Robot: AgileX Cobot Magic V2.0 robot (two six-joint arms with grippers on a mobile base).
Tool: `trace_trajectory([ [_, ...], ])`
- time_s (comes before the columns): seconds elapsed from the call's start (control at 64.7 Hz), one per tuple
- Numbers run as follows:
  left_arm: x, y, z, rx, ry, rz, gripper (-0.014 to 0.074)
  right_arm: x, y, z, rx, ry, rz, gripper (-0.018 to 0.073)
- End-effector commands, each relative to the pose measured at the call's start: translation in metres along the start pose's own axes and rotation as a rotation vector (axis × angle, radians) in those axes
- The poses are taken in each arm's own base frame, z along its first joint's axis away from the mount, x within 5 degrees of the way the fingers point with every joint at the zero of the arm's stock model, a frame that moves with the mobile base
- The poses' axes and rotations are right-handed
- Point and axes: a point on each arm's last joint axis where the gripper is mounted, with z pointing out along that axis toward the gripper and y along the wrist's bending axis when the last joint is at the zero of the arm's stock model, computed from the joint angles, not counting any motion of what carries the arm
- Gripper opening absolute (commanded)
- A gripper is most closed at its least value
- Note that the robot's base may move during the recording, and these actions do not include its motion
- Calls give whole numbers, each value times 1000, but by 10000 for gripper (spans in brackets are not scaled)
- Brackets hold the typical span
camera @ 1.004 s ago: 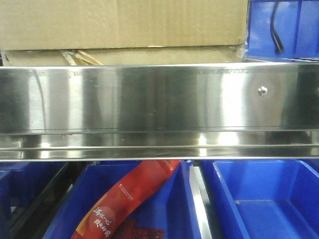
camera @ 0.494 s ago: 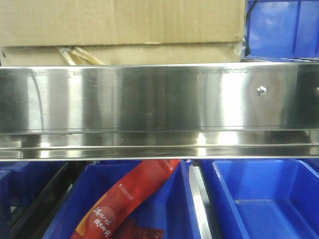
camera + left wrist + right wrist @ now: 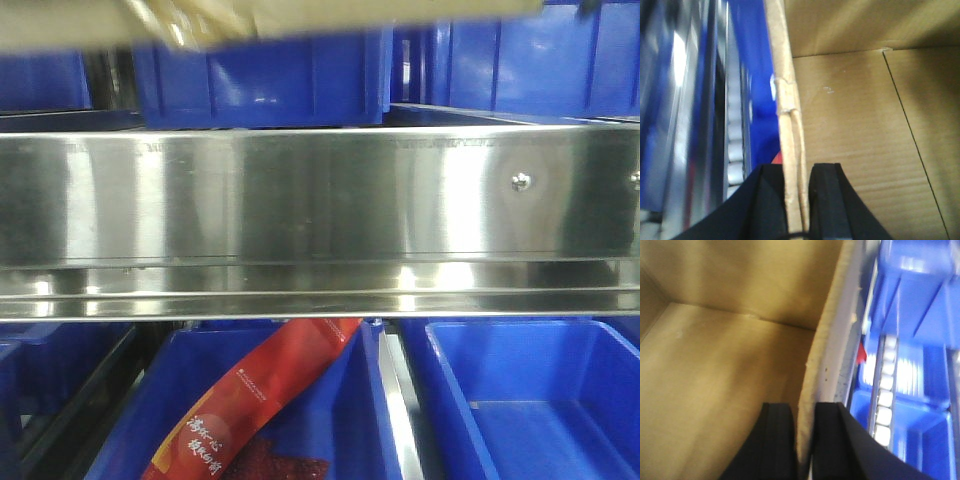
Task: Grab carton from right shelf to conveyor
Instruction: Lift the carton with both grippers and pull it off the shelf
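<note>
The left claw (image 3: 796, 202), with two black fingers (image 3: 765, 205), is clamping the upright side wall of a large, plain brown corrugated cardboard carton (image 3: 865, 130). One finger is pressing outside the open box and one inside. The wall's layered raw edge is running upward from between the fingers. The right claw (image 3: 804, 442), also black, is pinching the opposite wall in the same way, closed tight on the cardboard. The carton's bare tan floor and a faint flap seam are showing beside each claw.

In the front view the carton is appearing only as a blurred tan strip along the top edge. It is hanging above a broad, mirror-bright stainless steel shelf rail (image 3: 300, 200) with small round rivet heads (image 3: 520, 181), and is not touching it. Between carton and rail, dark blue plastic bins (image 3: 270, 80) are sitting at the back of the shelf.

Below the rail, two more blue bins are sitting side by side. The left bin (image 3: 340, 420) is holding a long red snack packet with white lettering (image 3: 260, 400), lying diagonally. The right bin (image 3: 450, 400) is showing its bare blue floor.

In the wrist views, blurred blue bins and steel are lying just beyond the carton's outer walls. A row of small pale rollers (image 3: 885, 395) is running beside the right claw.
</note>
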Motion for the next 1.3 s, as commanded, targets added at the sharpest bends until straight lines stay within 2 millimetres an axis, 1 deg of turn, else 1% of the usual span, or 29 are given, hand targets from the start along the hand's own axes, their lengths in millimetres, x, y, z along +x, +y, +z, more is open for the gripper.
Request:
trace_trajectory([
  [0.0, 2, -5, -28, 14, -64, 28, -16, 6, 7, -26, -30, -50, -21, -69],
  [0.046, 6, -10, -38, 36, -78, 40, -16, 15, 9, -31, -32, -28, -29, -69],
  [0.201, 25, -29, -61, 110, -78, 48, -16, 44, 11, -48, -44, 25, -41, -69],
  [0.278, 38, -36, -66, 118, -63, 55, -16, 56, 9, -60, -43, 32, -41, -69],
  [0.371, 52, -41, -71, 123, -48, 61, -16, 63, 7, -70, -43, 27, -41, -69],
  [0.479, 63, -48, -71, 150, -21, 68, -16, 65, 6, -74, -37, 21, -43, -69],
  [0.587, 67, -52, -69, 160, -5, 82, -16, 64, 7, -71, -37, 27, -44, -69],
  [1.282, 67, -52, -68, 158, -4, 84, -16, 64, 7, -69, -37, 31, -44, -69],
])
